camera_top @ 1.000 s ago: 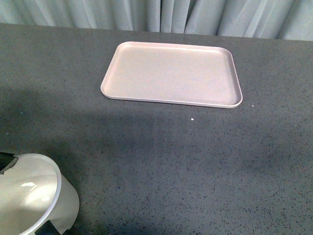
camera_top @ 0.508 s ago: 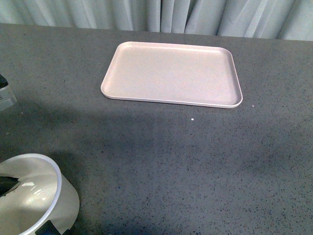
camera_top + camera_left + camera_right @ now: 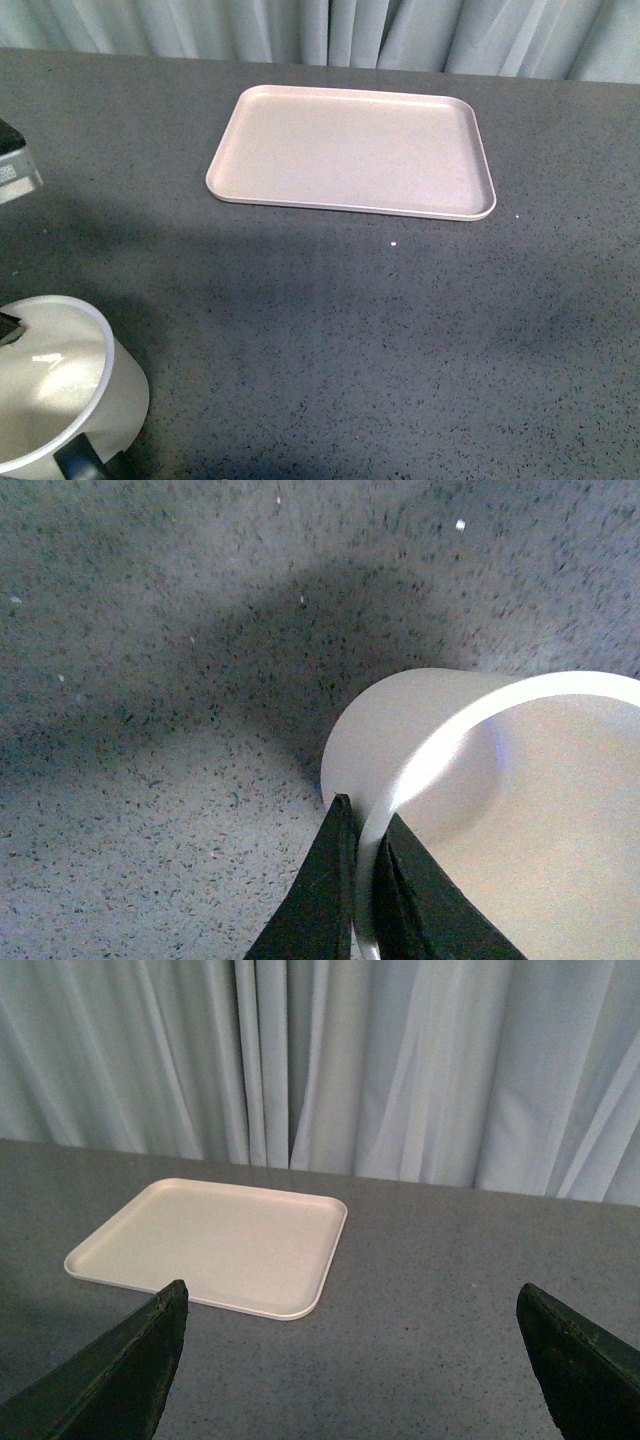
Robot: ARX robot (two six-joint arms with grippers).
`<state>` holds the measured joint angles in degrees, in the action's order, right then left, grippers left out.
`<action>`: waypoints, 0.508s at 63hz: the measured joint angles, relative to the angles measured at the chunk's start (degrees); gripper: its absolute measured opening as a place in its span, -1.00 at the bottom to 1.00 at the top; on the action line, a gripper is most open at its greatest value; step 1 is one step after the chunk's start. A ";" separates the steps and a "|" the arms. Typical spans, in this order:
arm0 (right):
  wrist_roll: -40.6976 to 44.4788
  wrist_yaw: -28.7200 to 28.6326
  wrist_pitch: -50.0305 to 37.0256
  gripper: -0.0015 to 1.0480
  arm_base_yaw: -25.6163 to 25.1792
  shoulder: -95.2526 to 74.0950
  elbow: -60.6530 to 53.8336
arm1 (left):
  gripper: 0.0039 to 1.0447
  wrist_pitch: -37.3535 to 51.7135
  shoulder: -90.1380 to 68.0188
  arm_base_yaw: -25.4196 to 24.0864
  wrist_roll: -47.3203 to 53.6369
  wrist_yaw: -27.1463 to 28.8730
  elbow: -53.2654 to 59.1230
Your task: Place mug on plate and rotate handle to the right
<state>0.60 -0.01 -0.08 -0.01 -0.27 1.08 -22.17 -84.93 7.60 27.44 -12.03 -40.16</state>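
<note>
Readable text, labels, brands, numbers, signs: none. On white mug (image 3: 60, 385) and pink tray (image 3: 350, 150): no lettering shown. On grey arm part (image 3: 14, 172), left edge of front view: dark marks, too blurred to read.

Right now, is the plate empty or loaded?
Empty. The plate shows bare all over; the mug is well off it, nearer the robot's left.

soft even light, broad shadows on table (image 3: 400, 340), slightly grainy
</note>
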 joint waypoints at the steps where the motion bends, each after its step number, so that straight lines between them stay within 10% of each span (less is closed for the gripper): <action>1: -0.02 0.00 0.00 0.82 0.00 0.00 0.00 | -0.96 -0.26 0.07 0.11 -0.28 -0.24 -0.37; 32: -0.02 0.00 0.00 0.82 0.00 0.00 0.00 | -0.96 -6.78 -19.43 10.23 -16.00 -1.27 -37.51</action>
<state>0.58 -0.01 -0.08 -0.01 -0.27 1.08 -28.95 -104.36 17.82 11.44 -13.30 -77.67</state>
